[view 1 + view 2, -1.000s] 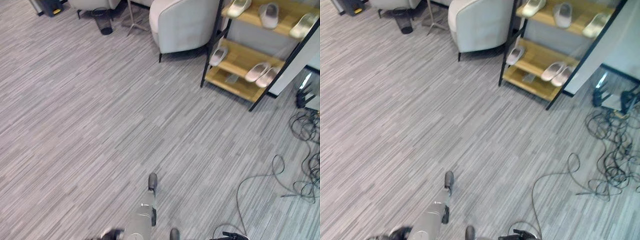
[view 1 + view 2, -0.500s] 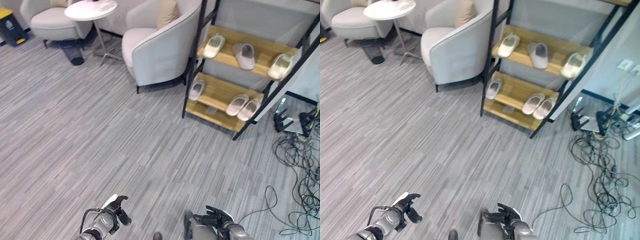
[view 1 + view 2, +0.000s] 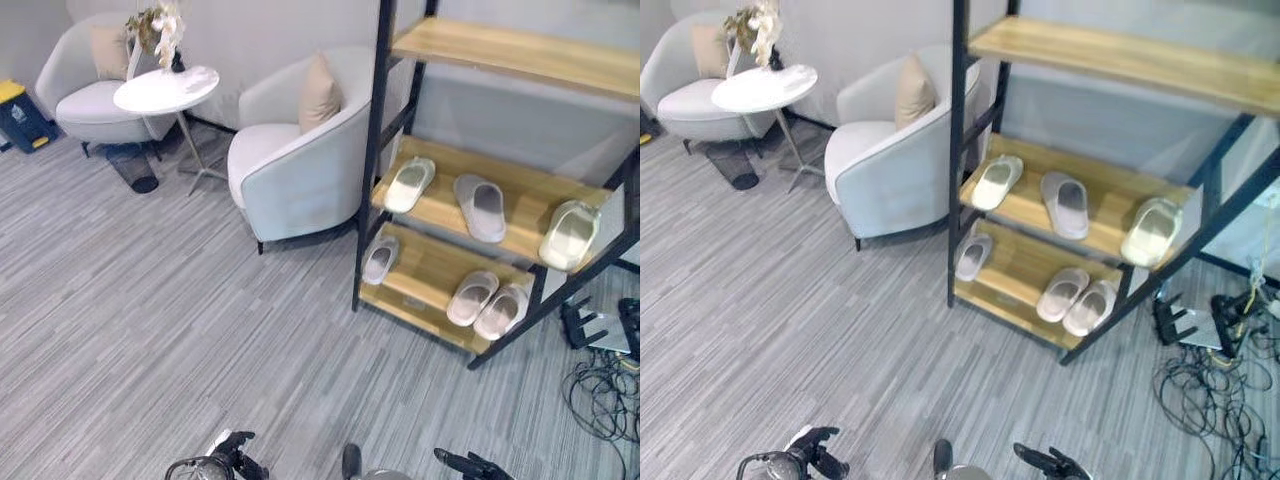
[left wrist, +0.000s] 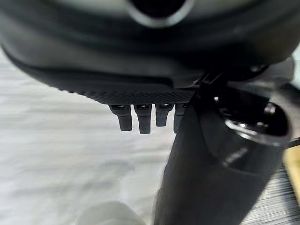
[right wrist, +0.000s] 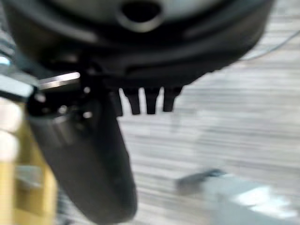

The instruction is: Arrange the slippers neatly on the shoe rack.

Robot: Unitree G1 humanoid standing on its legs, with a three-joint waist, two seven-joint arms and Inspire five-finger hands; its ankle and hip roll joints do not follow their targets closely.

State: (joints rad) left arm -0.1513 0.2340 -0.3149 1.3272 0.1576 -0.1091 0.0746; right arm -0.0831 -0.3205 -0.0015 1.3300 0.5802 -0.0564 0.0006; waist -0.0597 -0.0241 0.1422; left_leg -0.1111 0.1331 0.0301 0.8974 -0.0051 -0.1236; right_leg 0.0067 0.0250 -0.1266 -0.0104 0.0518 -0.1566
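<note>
Slippers sit on two shelves of the black-framed shoe rack with pale wooden boards [image 3: 440,205], and the robot stands well back from it on the grey striped carpet [image 3: 140,300], so nothing is within reach yet. Both hands hang low and empty. The left hand [image 3: 237,461] carries nothing and its fingers [image 4: 140,119] look loosely extended; the right hand [image 3: 470,465] is likewise bare, its fingers [image 5: 145,101] fairly straight and around nothing.

The rack's top board [image 3: 520,55] is bare. The middle shelf holds three: a cream slipper [image 3: 410,184] near the left post, a grey-lilac slipper [image 3: 481,207] turned at an angle beside it, and a pale greenish slipper [image 3: 569,234] well apart at the right end. None of these three lines up with another, which is probably what the task wants corrected. The bottom shelf holds a single pale slipper [image 3: 380,260] by the left post and, well apart from it, a pair of pinkish-white slippers [image 3: 487,304] lying side by side, touching or nearly so; that pair already looks tidy.

A white upholstered armchair with a beige cushion [image 3: 300,170] stands just beside the rack's left side, which I judge could crowd an approach from there. A small round white side table [image 3: 165,90] sits farther off.
</note>
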